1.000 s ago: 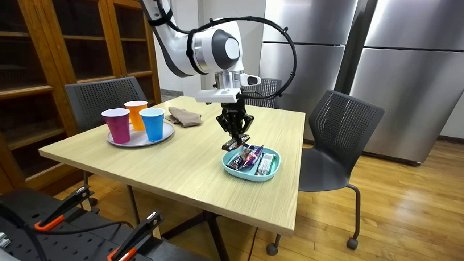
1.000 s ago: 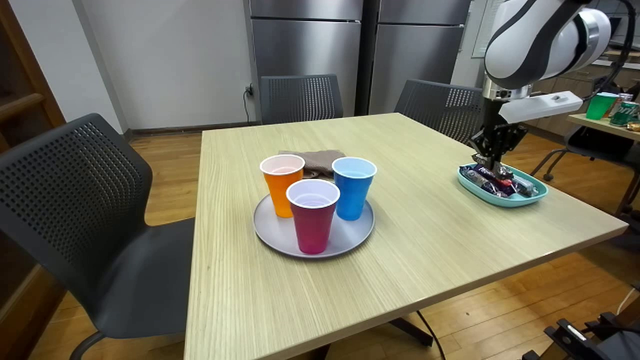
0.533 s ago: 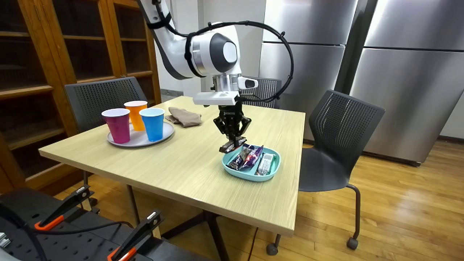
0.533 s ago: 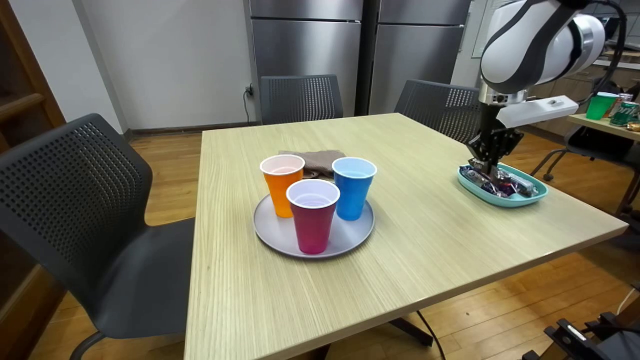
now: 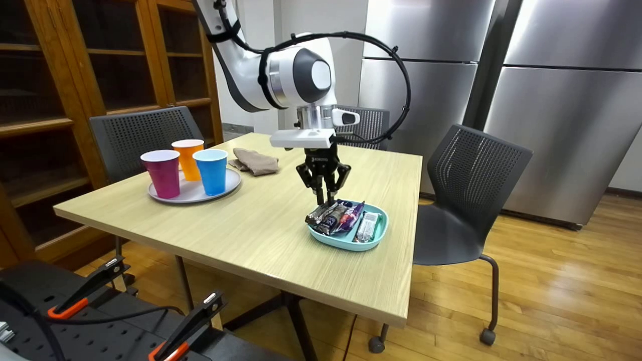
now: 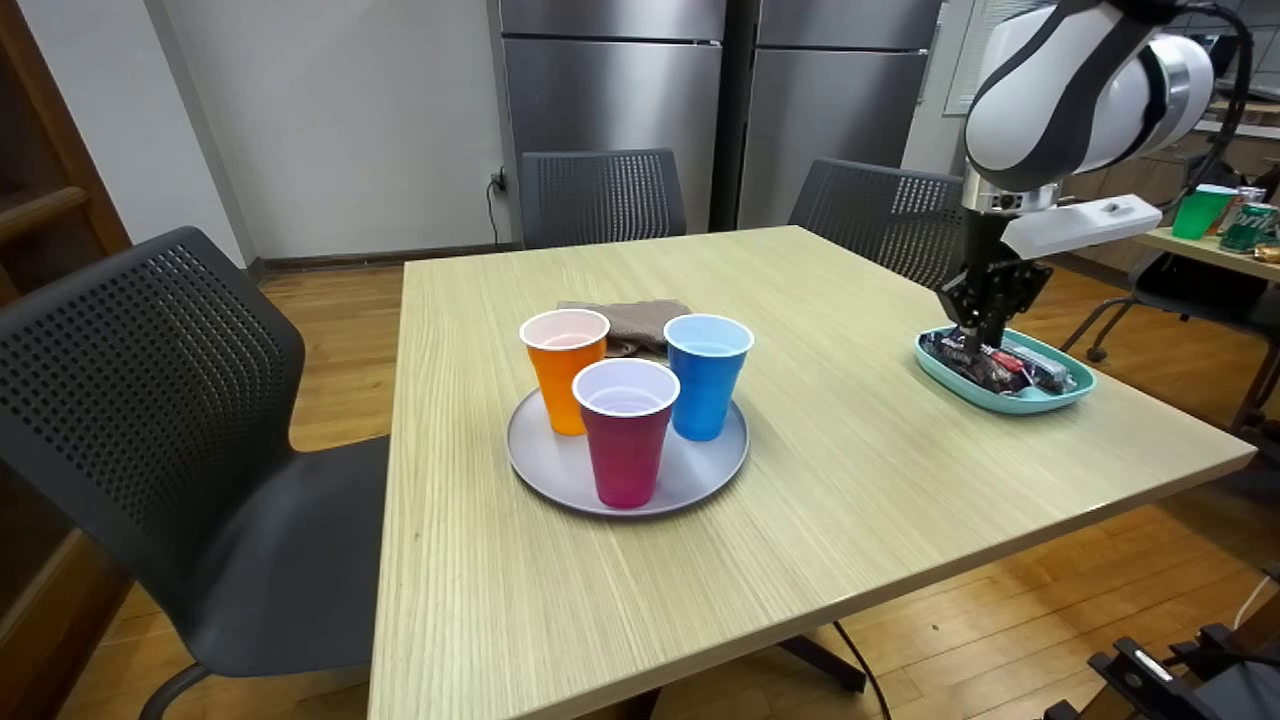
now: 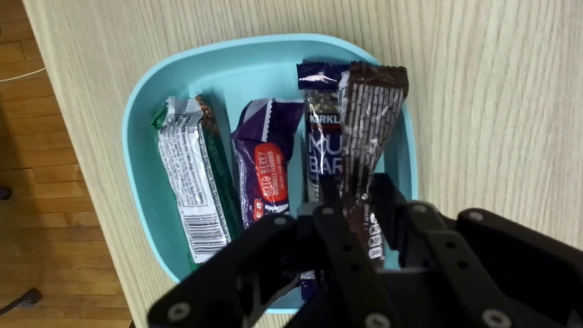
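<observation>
Pale wood-grain worktop (image 7: 492, 114) fills the wrist view's upper right. Centrally, a smooth turquoise tray (image 7: 257, 73) bears a barcoded white-and-green wrapper (image 7: 193, 182) at left, a purple "MIXED BERRY" packet (image 7: 268, 171), and a navy packet (image 7: 322, 136) reading "KIRKL", "NU", "BAR", partly covered by a crinkled brown bar (image 7: 370, 118) at right. Astride that bar, the pincer (image 7: 359, 196) stands apart.

The pale wood-grain table (image 6: 850, 510) had thin lines running along its top. A blue-green tray (image 7: 255, 73) with round corners sat near one edge. Well away lay a round grey plate (image 6: 545, 475) and, close by, a rumpled brown cloth (image 5: 258, 162).
</observation>
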Robot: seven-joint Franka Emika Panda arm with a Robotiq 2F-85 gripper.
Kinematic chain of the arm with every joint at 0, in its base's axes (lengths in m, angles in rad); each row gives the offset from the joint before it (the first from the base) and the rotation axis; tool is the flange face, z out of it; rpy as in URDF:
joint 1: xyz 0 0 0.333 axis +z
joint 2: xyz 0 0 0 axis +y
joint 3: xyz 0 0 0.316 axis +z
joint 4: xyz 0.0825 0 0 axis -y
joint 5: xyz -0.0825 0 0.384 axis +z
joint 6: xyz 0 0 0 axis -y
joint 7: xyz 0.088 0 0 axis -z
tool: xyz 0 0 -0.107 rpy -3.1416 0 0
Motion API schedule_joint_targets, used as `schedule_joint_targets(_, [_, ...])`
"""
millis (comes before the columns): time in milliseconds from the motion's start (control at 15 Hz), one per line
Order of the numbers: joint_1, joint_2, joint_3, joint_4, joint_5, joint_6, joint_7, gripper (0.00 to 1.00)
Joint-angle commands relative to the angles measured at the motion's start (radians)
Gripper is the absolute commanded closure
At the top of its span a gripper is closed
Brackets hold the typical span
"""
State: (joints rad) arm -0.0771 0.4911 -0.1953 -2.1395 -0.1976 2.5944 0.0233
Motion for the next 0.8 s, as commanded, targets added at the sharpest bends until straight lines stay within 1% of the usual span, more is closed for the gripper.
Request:
schedule_joint_targets(0, [-0.02,0.001,0.016,0.021,0.01,-0.028,-0.03,0.4])
schedule_joint_targets(133, [-0.019,0.002,0.014,0.022,0.009,-0.028,-0.028,0.27])
schedule_joint_targets(333, [-0.014,-0.005,0.011,0.02,0.008,-0.032,-0.018,0.04])
schedule_joint_targets(400, [-0.011,-0.009,0.008,0.02,0.008,-0.037,-0.009,0.01])
schedule_joint_targets(533, [-0.012,-0.031,0.01,0.009,0.02,-0.045,0.0,0.0])
schedule_joint_targets(733, [-0.03,-0.074,0.04,-0.01,0.086,-0.101,-0.02,0.0])
